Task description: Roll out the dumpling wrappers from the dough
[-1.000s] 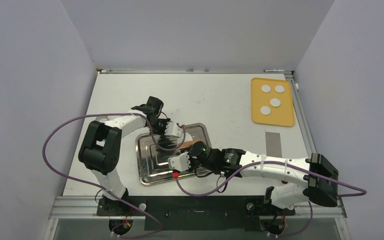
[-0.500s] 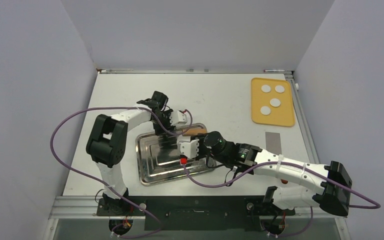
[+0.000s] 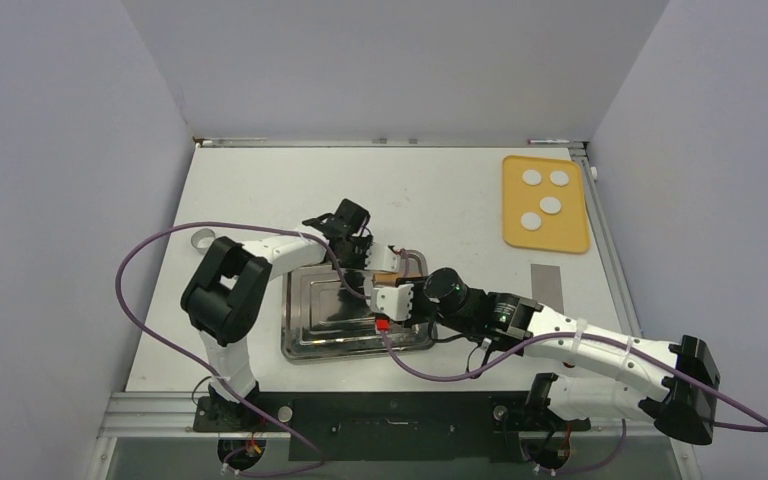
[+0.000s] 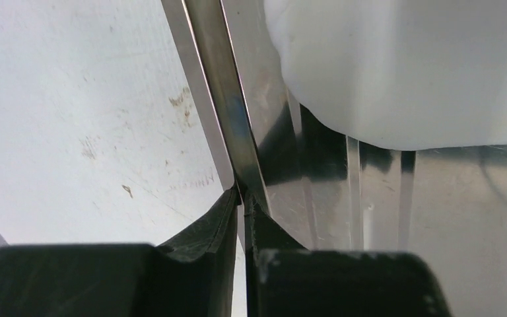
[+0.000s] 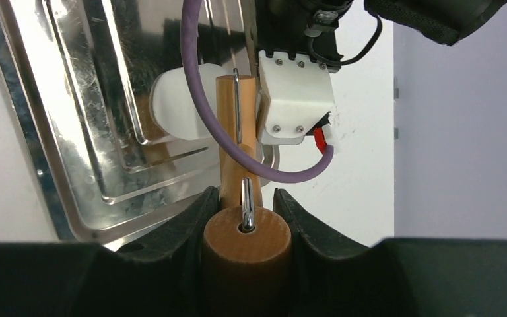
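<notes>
Several dumpling wrappers [image 3: 551,205], small white discs, lie on the yellow board [image 3: 520,195] at the far right. A white dough lump [image 5: 178,112] [image 4: 396,66] sits in the steel tray [image 3: 320,320] [image 5: 72,132]. My left gripper [image 3: 388,262] [image 4: 241,198] is shut on the tray's thin rim [image 4: 221,86] near the middle of its far side. The right gripper [image 3: 388,290] [image 5: 246,224] is shut on the handle of the wooden rolling pin [image 5: 237,119] [image 3: 384,279], which reaches over the tray beside the dough. From above, both grippers hide the dough.
A grey rectangular patch [image 3: 547,288] lies on the table right of the tray. A small grey round piece [image 3: 201,239] sits near the table's left edge. Purple cables loop from both arms, one crossing the rolling pin [image 5: 198,99]. Walls close in on three sides.
Both arms have moved to the right and the tray has slid and turned with them. The left gripper now pinches the tray's rim farther right. The right gripper still holds the pin.
</notes>
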